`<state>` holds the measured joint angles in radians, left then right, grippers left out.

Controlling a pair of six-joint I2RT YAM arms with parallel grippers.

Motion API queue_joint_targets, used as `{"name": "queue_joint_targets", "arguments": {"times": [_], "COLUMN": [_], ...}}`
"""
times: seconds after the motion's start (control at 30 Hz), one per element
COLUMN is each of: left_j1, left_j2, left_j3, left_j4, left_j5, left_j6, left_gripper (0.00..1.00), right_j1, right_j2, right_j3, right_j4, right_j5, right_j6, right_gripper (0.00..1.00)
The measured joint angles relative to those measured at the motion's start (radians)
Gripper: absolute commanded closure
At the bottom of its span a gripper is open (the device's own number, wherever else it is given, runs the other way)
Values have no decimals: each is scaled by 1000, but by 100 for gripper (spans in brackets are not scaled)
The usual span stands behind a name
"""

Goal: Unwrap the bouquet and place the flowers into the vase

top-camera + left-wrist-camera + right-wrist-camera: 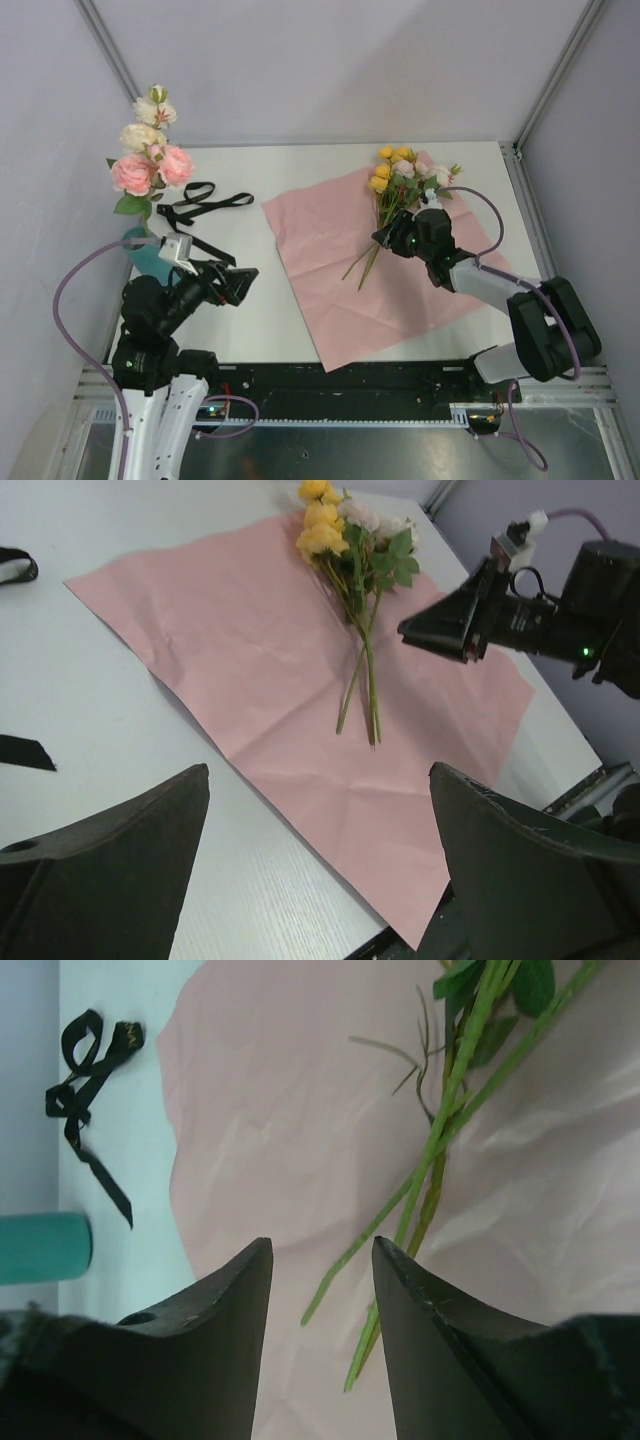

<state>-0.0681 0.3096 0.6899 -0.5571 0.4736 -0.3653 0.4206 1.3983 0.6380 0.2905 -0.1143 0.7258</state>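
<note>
Flowers [393, 197] — thin green stems — lie on creased pink paper [320, 250].

From here I count one vase [40, 1248], one paper [330, 270], one ribbon [205, 198] and two lots of flowers: a bunch in the vase [150, 160] and a bunch on the paper [398, 180]. Two claws: left claw [318, 772], right claw [320, 1245].

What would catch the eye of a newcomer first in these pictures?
The large pink paper sheet spread flat in the middle of the table draws the eye first, with a small bunch of yellow and pale flowers lying on its far corner. At the far left, pink and cream roses stand in a teal vase, and a black ribbon lies loose beside them.
</note>
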Motion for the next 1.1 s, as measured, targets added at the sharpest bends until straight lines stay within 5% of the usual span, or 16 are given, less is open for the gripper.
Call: {"name": "queue_joint_targets", "arguments": {"times": [0.37, 1.1], "left_j1": [-25, -43], "left_j2": [-75, -70], "left_j3": [-69, -73], "left_j4": [19, 24], "left_j5": [0, -26], "left_j6": [-1, -1], "left_gripper": [4, 5], "right_j1": [-18, -23], "right_j2": [222, 330], "right_j3": [133, 193], "right_j4": [-28, -50], "right_j5": [77, 137], "right_j6": [-12, -28], "right_gripper": [59, 70]}}
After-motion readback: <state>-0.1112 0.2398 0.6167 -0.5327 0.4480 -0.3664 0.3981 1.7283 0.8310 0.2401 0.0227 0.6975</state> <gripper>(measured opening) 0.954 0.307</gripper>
